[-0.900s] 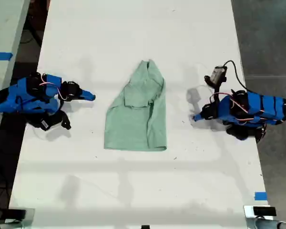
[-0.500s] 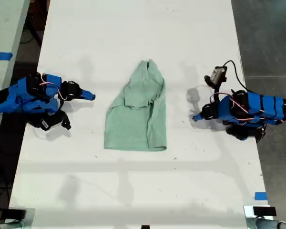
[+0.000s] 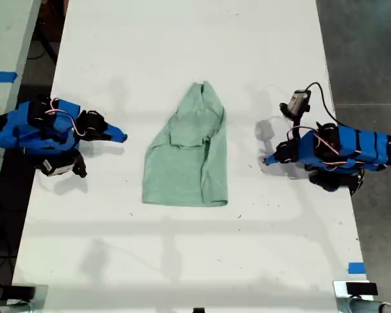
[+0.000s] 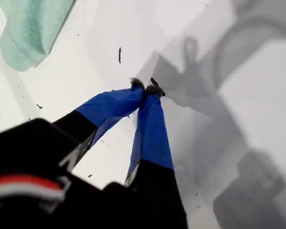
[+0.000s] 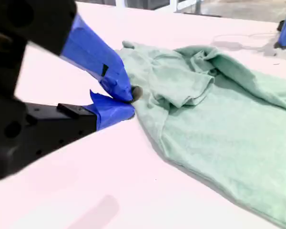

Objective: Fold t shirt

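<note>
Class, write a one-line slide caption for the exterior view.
A wrinkled mint-green t shirt lies mid-table between two blue SO-100 arms, my first gripper and my second gripper both shut and off the cloth.

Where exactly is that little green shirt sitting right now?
In the exterior view, the t shirt lies flat near the middle of the white table, between the two blue arms and touching neither; its narrow end points toward that view's top.
</note>
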You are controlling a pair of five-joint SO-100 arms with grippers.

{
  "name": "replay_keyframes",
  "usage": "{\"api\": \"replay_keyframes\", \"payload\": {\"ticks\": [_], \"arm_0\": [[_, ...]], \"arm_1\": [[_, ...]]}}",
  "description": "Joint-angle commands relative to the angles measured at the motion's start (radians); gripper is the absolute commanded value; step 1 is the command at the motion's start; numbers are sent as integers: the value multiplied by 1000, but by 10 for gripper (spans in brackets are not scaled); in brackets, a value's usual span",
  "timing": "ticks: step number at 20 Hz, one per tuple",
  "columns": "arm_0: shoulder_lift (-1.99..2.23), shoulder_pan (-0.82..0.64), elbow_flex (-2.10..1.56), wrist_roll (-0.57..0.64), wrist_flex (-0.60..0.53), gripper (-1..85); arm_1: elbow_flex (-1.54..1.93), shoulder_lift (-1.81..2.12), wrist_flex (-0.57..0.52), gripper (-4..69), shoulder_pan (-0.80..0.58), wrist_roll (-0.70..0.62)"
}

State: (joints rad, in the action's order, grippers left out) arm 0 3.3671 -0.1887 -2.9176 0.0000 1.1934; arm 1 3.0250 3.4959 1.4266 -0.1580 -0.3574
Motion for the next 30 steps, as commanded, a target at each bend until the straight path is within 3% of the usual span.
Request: {"api": "replay_keyframes", "payload": {"ticks": [1,4,6,11,15,19,30], "arm_0": [[-318,97,325,-101,71,-2],[-687,176,663,-190,242,-2],[-853,196,770,-195,258,-2],[-1213,149,836,-110,123,-1],[-1355,155,834,-109,-12,32],[-1447,190,867,-107,-64,113],[-1713,209,894,-117,-199,123]], "arm_1": [[18,9,-5,10,-6,-3],[18,9,-5,10,-8,-3],[18,9,-5,10,-8,-3],[18,9,-5,10,-5,-3],[18,9,-5,10,-6,-3],[18,9,-5,10,-5,-5],[18,9,-5,10,-3,-5]]}}
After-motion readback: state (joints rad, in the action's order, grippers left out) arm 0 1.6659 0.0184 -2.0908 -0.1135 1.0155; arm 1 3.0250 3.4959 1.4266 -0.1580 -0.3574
